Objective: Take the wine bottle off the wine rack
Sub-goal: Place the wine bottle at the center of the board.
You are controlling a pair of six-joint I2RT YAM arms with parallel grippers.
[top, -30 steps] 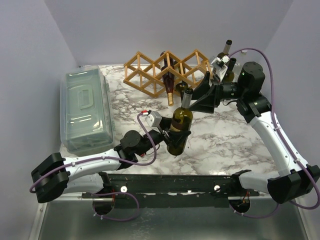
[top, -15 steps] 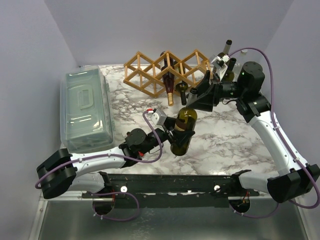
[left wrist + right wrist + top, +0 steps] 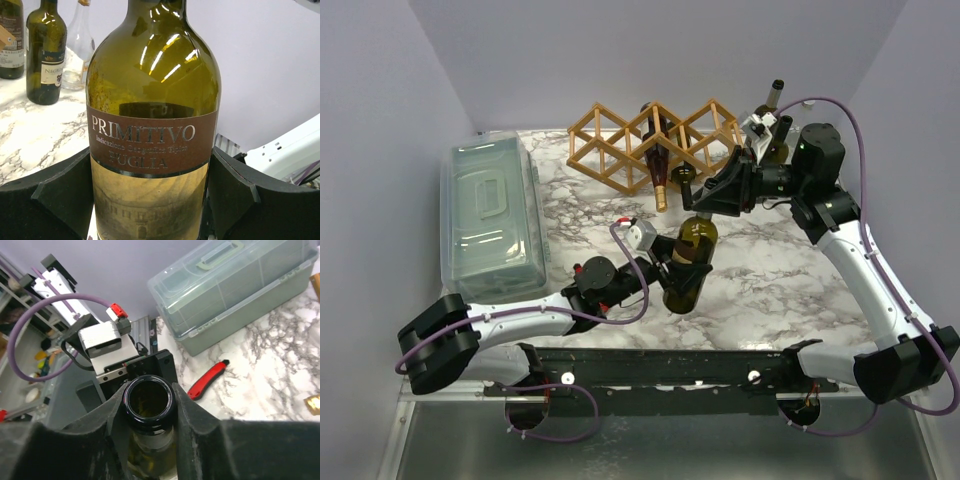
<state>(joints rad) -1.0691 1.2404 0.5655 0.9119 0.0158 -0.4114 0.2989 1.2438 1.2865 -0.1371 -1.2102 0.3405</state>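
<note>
A green wine bottle (image 3: pixel 688 258) with a brown "Primitivo" label (image 3: pixel 152 137) hangs tilted over the marble table, in front of the wine rack (image 3: pixel 605 145) and clear of it. My left gripper (image 3: pixel 676 278) is shut on its body, with the black fingers (image 3: pixel 60 195) pressed to both sides of the label. My right gripper (image 3: pixel 700 207) is shut on the neck, its pads flanking the open mouth (image 3: pixel 149 399). A second, dark bottle (image 3: pixel 657 165) still lies in the rack's middle cell, neck toward me.
A clear lidded plastic box (image 3: pixel 492 215) fills the table's left side. Standing bottles (image 3: pixel 776 112) crowd the back right corner behind my right arm. A red utility knife (image 3: pixel 207 381) lies on the marble near the box.
My right gripper has come down over the bottle's neck and shut on it. The left arm has shifted the bottle slightly right and tipped it more.
</note>
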